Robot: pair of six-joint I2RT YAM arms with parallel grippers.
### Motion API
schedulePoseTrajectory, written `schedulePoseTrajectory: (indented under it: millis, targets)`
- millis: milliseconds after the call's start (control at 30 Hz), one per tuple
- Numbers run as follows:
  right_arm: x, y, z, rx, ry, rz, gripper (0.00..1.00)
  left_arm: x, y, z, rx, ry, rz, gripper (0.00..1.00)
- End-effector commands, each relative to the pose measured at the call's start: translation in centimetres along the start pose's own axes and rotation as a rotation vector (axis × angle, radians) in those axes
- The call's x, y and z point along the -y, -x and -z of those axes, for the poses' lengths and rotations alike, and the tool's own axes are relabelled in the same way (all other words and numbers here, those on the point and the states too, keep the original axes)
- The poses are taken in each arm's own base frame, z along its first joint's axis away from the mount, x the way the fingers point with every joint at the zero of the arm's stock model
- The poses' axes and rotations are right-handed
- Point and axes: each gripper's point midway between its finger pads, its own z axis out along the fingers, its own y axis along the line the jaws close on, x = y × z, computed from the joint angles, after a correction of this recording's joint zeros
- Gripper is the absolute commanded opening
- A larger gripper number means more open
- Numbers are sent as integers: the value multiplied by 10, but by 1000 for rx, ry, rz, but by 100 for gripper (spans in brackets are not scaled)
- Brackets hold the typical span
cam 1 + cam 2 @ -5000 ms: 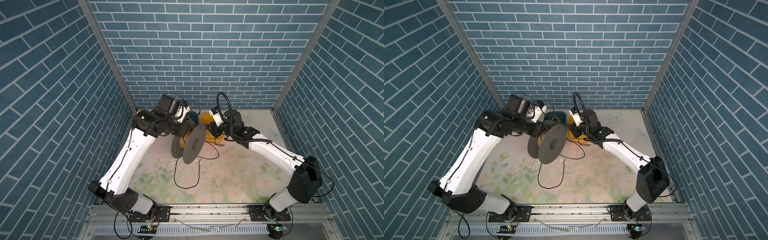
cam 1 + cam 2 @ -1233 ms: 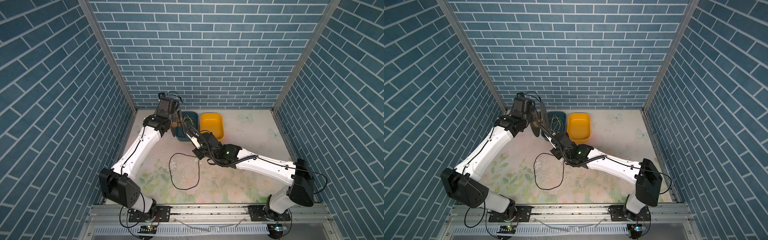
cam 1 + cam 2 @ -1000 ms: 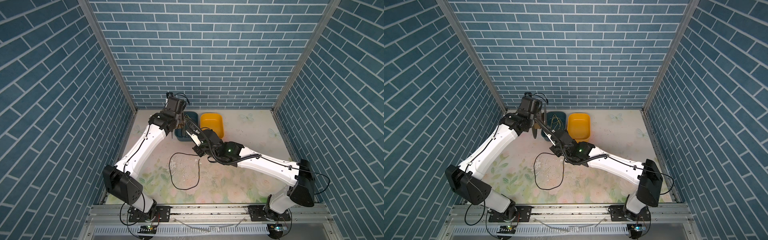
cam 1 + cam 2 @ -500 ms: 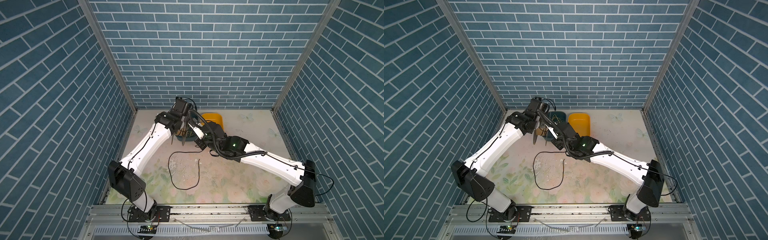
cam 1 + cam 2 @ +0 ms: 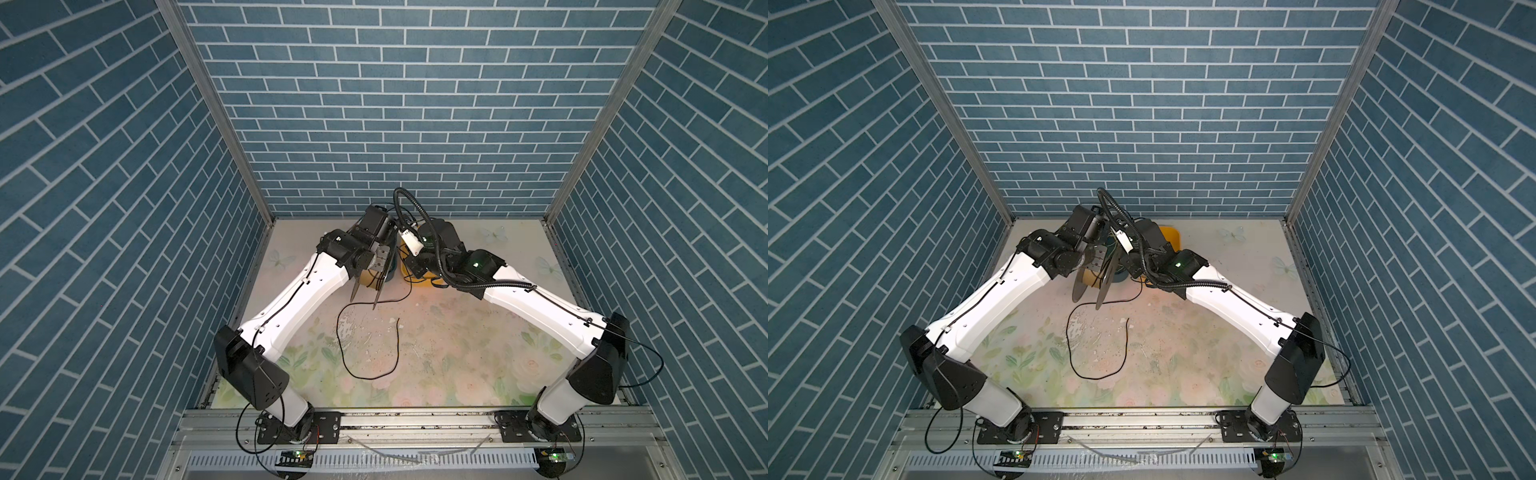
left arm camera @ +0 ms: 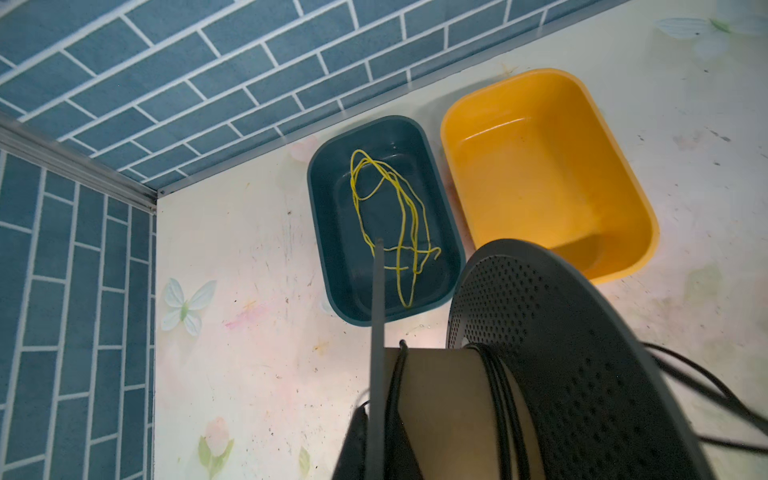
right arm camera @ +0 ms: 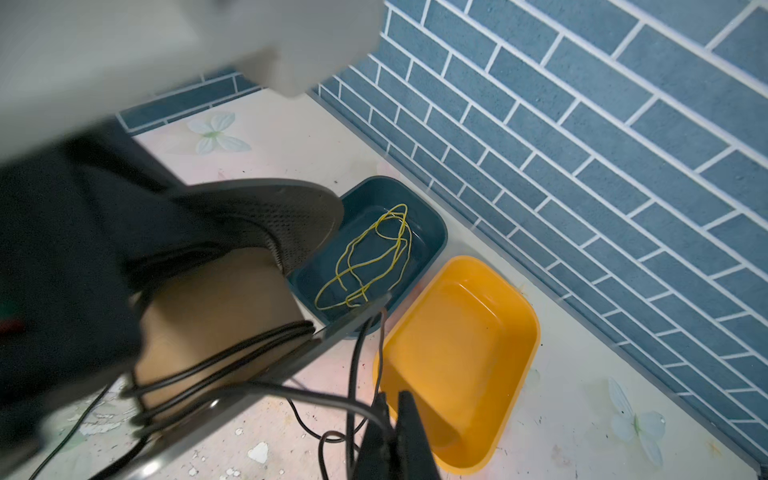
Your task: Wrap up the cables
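This is a robotics lab test cell. Panels printed with blue brick pattern and bare aluminium corner posts box in a floral-printed worktop. A grey aluminium rail at 6 o'clock carries a bolted white-and-black robot arm at 7 o'clock and a matching second arm at 5 o'clock.

Spool flanges dark grey perforated plastic, matt, on a tan core dull like cardboard; cables black, smooth, glossy sheath; yellow bin and teal bin smooth moulded plastic, shiny; table smooth floral print, scuffed, dirt-flecked; walls matt, brick-patterned; corner post pale metal.
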Motion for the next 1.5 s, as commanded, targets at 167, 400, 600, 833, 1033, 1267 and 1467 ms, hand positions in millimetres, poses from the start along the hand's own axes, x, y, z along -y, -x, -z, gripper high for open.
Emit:
schedulePoseTrajectory:
  millis: [167, 400, 600, 833, 1033, 1267, 1467]
  targets:
    - [68, -15, -2, -62, -78, -109, 0, -9, -18, 39, -84, -60, -130, 0]
    - [72, -43, -13, -126, 80, -185, 12, 3, -8, 68, -40, -179, -178, 0]
    - [76, -63, -19, -166, 138, -250, 29, 12, -3, 88, -22, -270, -203, 0]
    - [70, -73, -6, -106, 165, -311, 96, 29, 9, 104, 4, -447, -144, 0]
    - [60, -80, 13, -55, 200, -348, 99, 32, 24, 112, 29, -525, -94, 0]
    - [44, -83, 48, 54, 271, -464, 98, 33, 44, 122, 70, -595, -18, 0]
    - [29, -83, 63, 144, 357, -597, 89, 31, 54, 121, 84, -596, 26, 0]
